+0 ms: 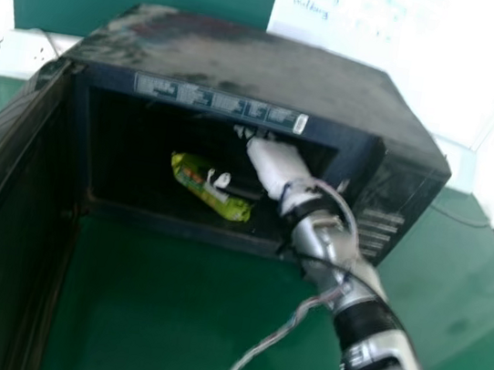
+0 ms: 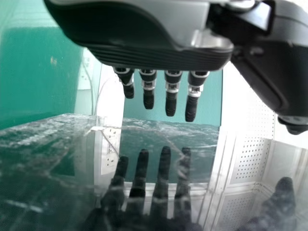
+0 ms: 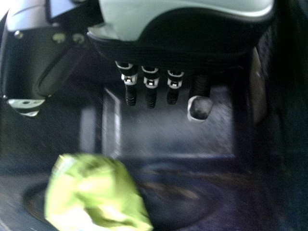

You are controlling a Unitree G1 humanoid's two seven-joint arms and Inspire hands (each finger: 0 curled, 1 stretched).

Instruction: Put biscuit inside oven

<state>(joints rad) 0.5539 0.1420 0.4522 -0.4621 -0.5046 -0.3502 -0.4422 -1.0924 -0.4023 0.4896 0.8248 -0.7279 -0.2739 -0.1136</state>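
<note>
On a green table [image 1: 172,322], before a white board [image 1: 370,27] with handwriting, a black oven [image 1: 247,56] stood open, the green biscuit packet [image 1: 209,191] on its floor near the straight-fingered, open right hand [image 1: 278,164], while the left hand [image 2: 144,45], fingers extended, hung above a glossy, reflective surface [image 2: 57,159].

No wording can be read for certain. In the head view, a white board [image 1: 428,72] behind the oven [image 1: 247,56] carries blue handwriting [image 1: 310,8] in short lines near its left edge, with fainter strokes to their right; the letters are too faint and small to make out surely. A pale label strip [image 1: 217,100] with tiny print runs along the upper edge of the oven's front frame, and a small white patch [image 1: 301,124] with dark marks stands at the strip's right end, likewise too small to read.
</note>
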